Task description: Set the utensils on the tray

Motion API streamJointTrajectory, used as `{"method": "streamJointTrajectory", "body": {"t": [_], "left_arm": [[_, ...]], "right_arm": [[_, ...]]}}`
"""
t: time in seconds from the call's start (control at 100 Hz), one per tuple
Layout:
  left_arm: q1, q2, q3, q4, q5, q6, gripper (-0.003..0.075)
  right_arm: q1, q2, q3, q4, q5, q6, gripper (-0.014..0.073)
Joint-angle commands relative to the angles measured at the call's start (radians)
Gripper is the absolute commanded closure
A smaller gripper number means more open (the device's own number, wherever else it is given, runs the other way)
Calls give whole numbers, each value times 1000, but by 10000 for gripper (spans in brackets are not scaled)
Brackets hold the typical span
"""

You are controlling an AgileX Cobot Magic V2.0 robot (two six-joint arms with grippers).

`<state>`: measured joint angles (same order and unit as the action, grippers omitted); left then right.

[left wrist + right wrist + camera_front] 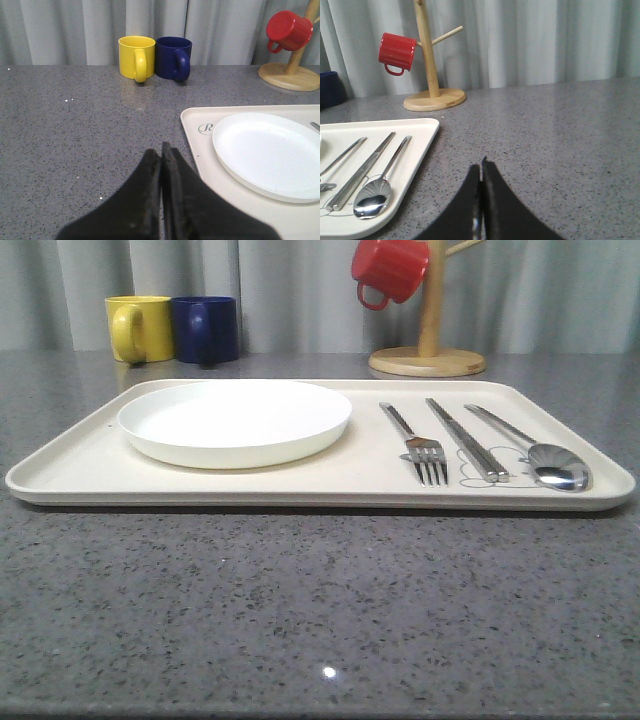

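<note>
The cream tray (80, 465) lies across the grey table. On its left part rests the round white plate (235, 421). On its right part lie the fork (415, 443), the chopstick pair (465, 439) and the spoon (535, 450), side by side. The left wrist view has my left gripper (161, 152) shut and empty over the bare table, just off the tray's corner (192, 125) and near the plate (267, 152). My right gripper (481, 167) is shut and empty over the table beside the tray's edge (422, 150), with the spoon (377, 192) and chopsticks (362, 172) nearby.
A yellow mug (140, 328) and a dark blue mug (205, 328) stand at the back left. A wooden mug tree (428, 345) with a red mug (390, 270) hanging on it stands at the back right. A grey curtain closes the back.
</note>
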<state>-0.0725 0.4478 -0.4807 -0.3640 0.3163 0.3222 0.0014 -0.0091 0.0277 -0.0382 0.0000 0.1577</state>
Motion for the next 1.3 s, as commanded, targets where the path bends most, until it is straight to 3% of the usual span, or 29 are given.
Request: {"method": "streamJointTrajectory", "body": {"t": [0.0,1.03,1.29], "left_arm": [[3,3,-30,-12,-73,-9,738],[3,3,-30,-12,-73,-9,738],[3,-14,20,39,-201,-9,738]], "right_arm": [[-5,-24,-18,2,-83,-10,662],[-5,-24,-18,2,-83,-10,662],[-5,-24,-18,2,-83,-10,662]]}}
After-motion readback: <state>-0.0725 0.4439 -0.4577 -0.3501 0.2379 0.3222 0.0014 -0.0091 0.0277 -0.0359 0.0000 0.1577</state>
